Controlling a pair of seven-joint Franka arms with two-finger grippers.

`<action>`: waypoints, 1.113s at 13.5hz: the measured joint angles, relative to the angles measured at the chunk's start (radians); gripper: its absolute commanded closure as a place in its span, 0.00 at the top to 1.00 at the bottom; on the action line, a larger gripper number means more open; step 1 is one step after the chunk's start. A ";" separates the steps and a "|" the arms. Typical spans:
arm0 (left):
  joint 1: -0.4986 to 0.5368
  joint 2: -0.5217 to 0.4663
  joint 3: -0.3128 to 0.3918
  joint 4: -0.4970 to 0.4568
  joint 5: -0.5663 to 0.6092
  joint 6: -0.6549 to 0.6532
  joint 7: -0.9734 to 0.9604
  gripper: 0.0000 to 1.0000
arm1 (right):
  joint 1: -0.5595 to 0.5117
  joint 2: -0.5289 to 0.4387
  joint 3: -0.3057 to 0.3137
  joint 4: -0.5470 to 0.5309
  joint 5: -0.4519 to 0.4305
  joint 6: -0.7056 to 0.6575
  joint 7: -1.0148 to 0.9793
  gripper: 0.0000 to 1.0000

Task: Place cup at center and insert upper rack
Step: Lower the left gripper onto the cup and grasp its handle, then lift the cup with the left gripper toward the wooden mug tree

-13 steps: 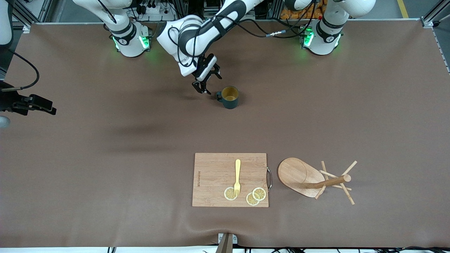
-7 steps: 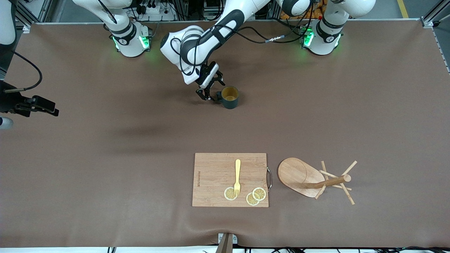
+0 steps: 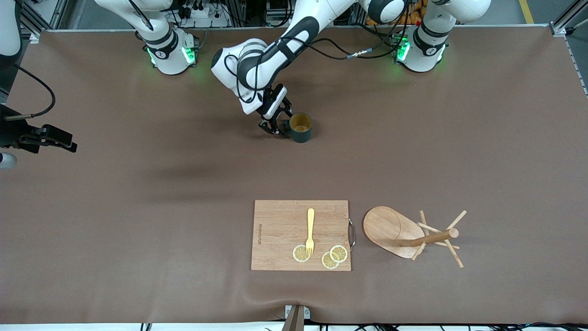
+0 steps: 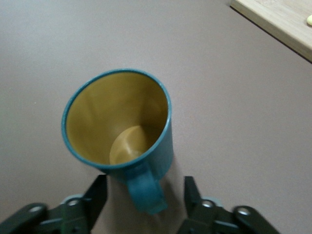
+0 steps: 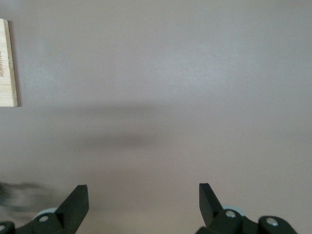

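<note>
Between the parted fingers of the left gripper (image 4: 145, 204), the teal cup's (image 4: 119, 129) handle was framed, ungripped.

cutting board (image 5: 8, 63) cropped at edge; mug tree (image 3: 413, 236) base partly hidden

A brown mat (image 3: 138, 220) covers the table, with metal framing (image 3: 562, 25) and cables (image 3: 202, 11) along its top edge.

One cup (image 3: 301, 127); one mug tree (image 3: 404, 233); one cutting board (image 3: 280, 230); one fork (image 3: 310, 230); three lemon slices (image 3: 330, 260); two robot arms, each bearing one gripper: left gripper (image 3: 276, 127), right gripper (image 5: 144, 204)
</note>
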 measured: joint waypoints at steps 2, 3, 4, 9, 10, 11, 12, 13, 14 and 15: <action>-0.002 0.000 -0.003 0.000 0.000 0.000 0.000 0.22 | 0.000 0.000 0.000 0.001 -0.003 -0.013 0.011 1.00; -0.002 0.000 -0.006 0.000 0.000 0.000 0.000 0.16 | 0.000 0.000 0.000 0.001 -0.014 -0.021 0.019 1.00; -0.003 0.000 -0.012 0.000 0.000 0.000 -0.004 0.10 | 0.000 0.000 0.000 0.002 -0.036 -0.027 0.024 1.00; -0.004 0.000 -0.023 0.013 -0.001 0.002 -0.027 0.00 | 0.001 0.000 0.001 0.008 -0.058 -0.032 0.034 1.00; -0.002 -0.003 -0.024 0.023 -0.004 0.003 -0.028 0.00 | 0.001 0.000 0.002 0.008 -0.056 -0.033 0.035 1.00; 0.002 -0.010 -0.024 0.033 -0.008 0.010 -0.029 0.00 | 0.001 0.000 0.003 0.008 -0.049 -0.033 0.036 1.00; 0.011 -0.022 -0.024 0.042 -0.012 0.022 -0.029 0.00 | 0.001 0.000 0.003 0.008 -0.037 -0.033 0.037 1.00; 0.025 -0.039 -0.024 0.048 -0.019 0.030 -0.029 0.00 | 0.001 0.000 0.003 0.008 -0.029 -0.034 0.038 1.00; 0.042 -0.061 -0.023 0.053 -0.029 0.041 -0.028 0.00 | 0.001 0.000 0.003 0.008 -0.025 -0.034 0.038 1.00; 0.063 -0.086 -0.023 0.055 -0.046 0.049 -0.019 0.00 | 0.001 0.000 0.003 0.008 -0.022 -0.036 0.038 1.00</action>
